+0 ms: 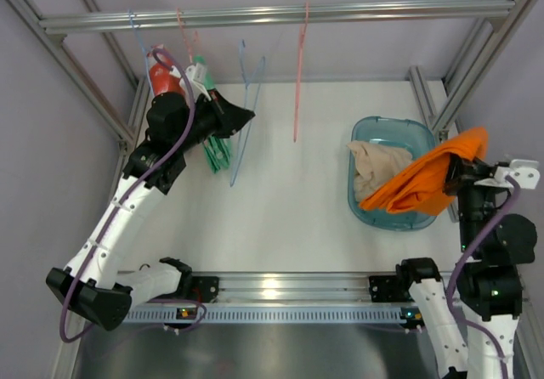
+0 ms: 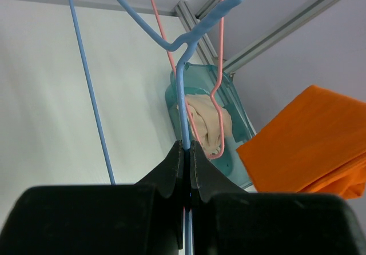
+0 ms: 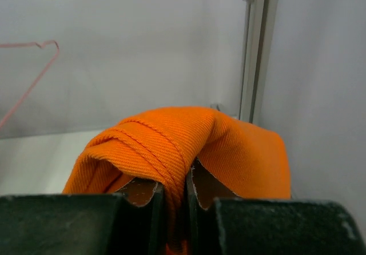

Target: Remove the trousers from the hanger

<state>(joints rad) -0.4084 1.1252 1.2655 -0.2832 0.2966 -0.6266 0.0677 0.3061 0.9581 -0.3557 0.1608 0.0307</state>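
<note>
Far-left counter corner: left end effector (image 2: 187, 146) pressed together on blue hanger (image 2: 182, 100), likely steadying it.
Right counter edge: right end effector (image 3: 174, 179) pinching orange trousers (image 3: 171, 140), held over basin (image 1: 382, 124), likely for dropping.
Basin: beige trousers (image 1: 378, 162) inside.

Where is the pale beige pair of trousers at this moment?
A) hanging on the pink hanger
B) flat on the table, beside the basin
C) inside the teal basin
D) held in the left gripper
C: the beige trousers lie crumpled inside the teal basin; the left gripper is shut on the blue hanger, and the pink hanger hangs bare.
</note>
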